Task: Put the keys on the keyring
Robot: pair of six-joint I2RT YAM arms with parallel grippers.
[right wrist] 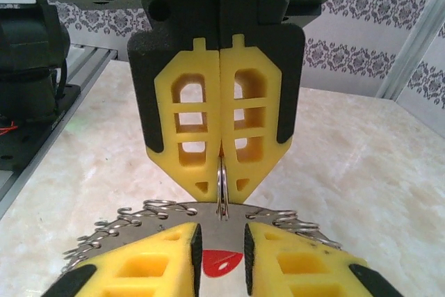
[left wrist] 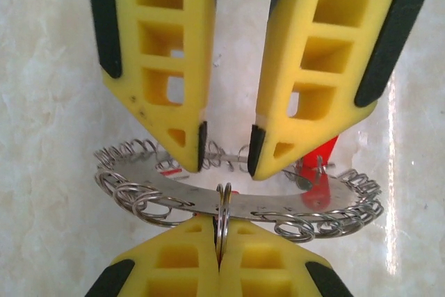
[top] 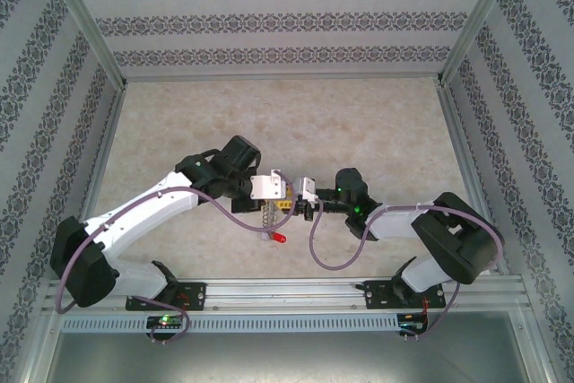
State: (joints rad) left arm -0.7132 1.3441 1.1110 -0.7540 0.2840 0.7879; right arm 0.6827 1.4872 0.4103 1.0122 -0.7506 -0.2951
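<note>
The keyring (left wrist: 195,196) is a flat silvery ring plate fringed with small wire rings, held up between the two grippers (top: 266,217). My left gripper (left wrist: 220,226) is shut on one small upright wire ring threaded through the plate's near rim, and from the other side it (right wrist: 220,184) reads the same. My right gripper (right wrist: 222,241) faces it, open, its fingertips (left wrist: 201,145) just by the same small wire ring with nothing pinched. A red-headed key (left wrist: 321,172) sits under the plate (right wrist: 222,262) (top: 279,237); whether it is threaded on, I cannot tell.
The pale marbled table top (top: 296,123) stretches behind the arms. Aluminium frame posts and patterned walls (top: 287,20) close it in on three sides. A metal rail (top: 296,291) runs along the near edge, and purple cables (top: 336,262) loop off both arms.
</note>
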